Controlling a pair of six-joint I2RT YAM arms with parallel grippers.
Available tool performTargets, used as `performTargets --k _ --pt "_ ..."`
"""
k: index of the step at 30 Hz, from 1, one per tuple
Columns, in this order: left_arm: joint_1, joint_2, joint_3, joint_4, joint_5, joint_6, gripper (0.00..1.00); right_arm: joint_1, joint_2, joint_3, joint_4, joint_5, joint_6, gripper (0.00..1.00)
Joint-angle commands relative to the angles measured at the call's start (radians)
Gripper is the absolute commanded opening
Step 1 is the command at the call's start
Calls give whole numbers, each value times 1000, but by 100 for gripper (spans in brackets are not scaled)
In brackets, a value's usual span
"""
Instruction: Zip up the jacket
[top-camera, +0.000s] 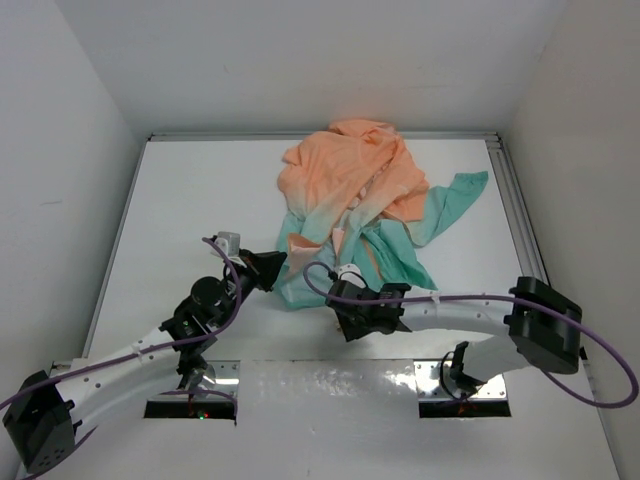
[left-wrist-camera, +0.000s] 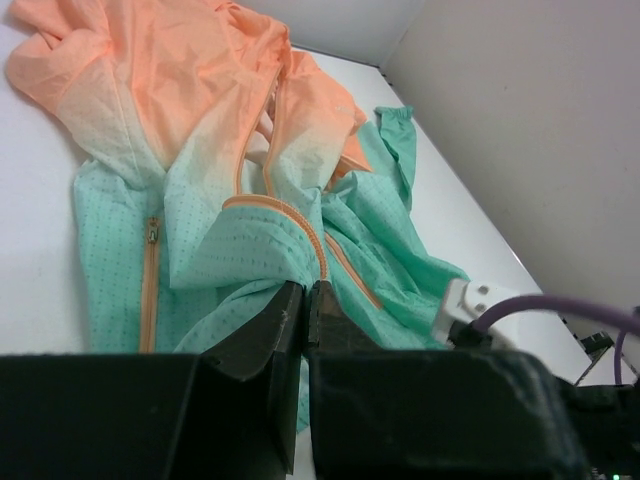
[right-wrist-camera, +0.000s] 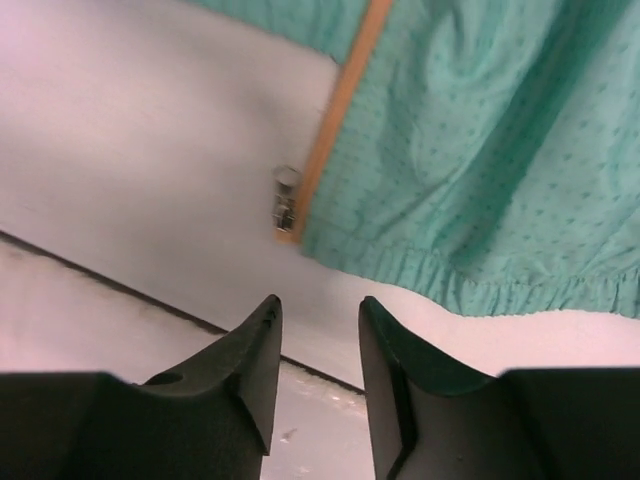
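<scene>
Looking down on a white table (top-camera: 180, 200) boxed in by a left wall (top-camera: 60, 150), a back wall (top-camera: 300, 60) and a right wall (top-camera: 590, 150), all plain, white and matte. Smooth and bare across its left half. Edged along the right side by a pale metal rail (top-camera: 515, 210), and along the near edge by a glossy strip (top-camera: 320, 385), slightly crinkled, between the two arm bases.

Carries the jacket (top-camera: 360, 190) as a crumpled heap against the far edge, right of the middle. Peach-orange part farthest back, teal part spilling toward the near edge, one teal sleeve (top-camera: 455, 200) flung out toward the right-hand rail. Lies with the front unzipped, orange zipper tape (left-wrist-camera: 285, 207) curving over a teal fold in the left wrist view.

Finds the left gripper (left-wrist-camera: 305, 292) pressed narrow, jaws together, pinching that teal fold where the tape runs down into the fingertips. Sits a little left of the table's middle, at the heap's near-left corner.

Finds the right gripper (right-wrist-camera: 315, 305) parted, with nothing between the jaws, hanging close above bare white surface toward the near edge, just short of the teal hem. Faces, beyond its fingers (right-wrist-camera: 255, 340), a small metal zipper slider (right-wrist-camera: 285, 200) lying on the table and touching the bottom end of an orange tape. Shows a dark seam (right-wrist-camera: 100, 270) crossing the surface on the near side of the slider.

Trailing purple cables (top-camera: 600, 350) from both arms.
</scene>
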Motion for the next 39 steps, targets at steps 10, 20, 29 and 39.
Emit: performTargets --k 10,20,29,39 --pt "-2 -12 2 38 13 19 0 6 83 103 45 217 63 9" --pt "-2 -4 6 35 16 15 0 6 103 45 104 154 105 30" --pt "-2 -6 5 35 11 14 0 6 108 -6 107 137 145 27" --pt "-2 -15 2 36 14 15 0 6 152 -20 116 97 158 34"
